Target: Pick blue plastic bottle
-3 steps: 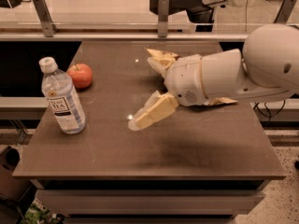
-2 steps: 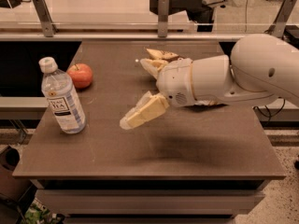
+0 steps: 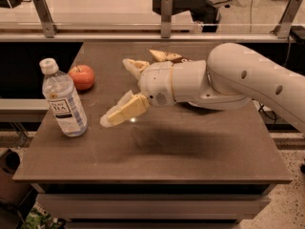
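The blue plastic bottle [image 3: 62, 100] stands upright near the left edge of the brown table [image 3: 190, 156]. It is clear plastic with a white cap and a white label. My gripper [image 3: 114, 92] is open over the middle of the table, to the right of the bottle and a short gap away from it. Its fingers point left toward the bottle. One finger [image 3: 125, 109] is low and near, the other [image 3: 135, 66] is farther back. It holds nothing.
A red apple [image 3: 82, 77] sits behind and to the right of the bottle. A tan item [image 3: 165, 56] lies at the back of the table, partly hidden by my arm [image 3: 248, 80]. A glass rail with metal posts [image 3: 165, 13] runs behind the table.
My gripper has moved left across the table toward the bottle. The bottle and apple have not moved.
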Available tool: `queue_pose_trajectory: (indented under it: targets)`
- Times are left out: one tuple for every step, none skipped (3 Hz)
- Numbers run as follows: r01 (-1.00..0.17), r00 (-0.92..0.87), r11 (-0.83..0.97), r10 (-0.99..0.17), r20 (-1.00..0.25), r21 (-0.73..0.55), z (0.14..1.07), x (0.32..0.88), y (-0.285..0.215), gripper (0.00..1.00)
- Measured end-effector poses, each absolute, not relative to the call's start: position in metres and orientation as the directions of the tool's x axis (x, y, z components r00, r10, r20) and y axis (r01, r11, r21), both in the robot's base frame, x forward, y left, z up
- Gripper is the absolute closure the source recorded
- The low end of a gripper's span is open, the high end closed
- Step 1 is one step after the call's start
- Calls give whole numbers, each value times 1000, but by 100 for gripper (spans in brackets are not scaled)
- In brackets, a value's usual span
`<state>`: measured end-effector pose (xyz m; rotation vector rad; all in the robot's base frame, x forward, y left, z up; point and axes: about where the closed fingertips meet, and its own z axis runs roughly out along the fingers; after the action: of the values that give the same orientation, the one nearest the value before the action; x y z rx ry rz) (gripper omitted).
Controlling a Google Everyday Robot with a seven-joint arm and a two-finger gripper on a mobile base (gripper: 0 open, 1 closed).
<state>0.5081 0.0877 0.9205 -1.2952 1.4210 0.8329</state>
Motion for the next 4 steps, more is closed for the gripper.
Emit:
queue_pose_trajectory:
  targets:
    - [-979, 76, 170, -226, -971, -116, 918, 515, 109, 0]
    - [-982, 81, 153, -186, -979, -111, 920, 515, 127, 0]
    - [-984, 89, 140, -154, -984, -111, 922, 515, 144, 0]
    - [-987, 97, 119, -125, -987, -112, 924, 516, 160, 0]
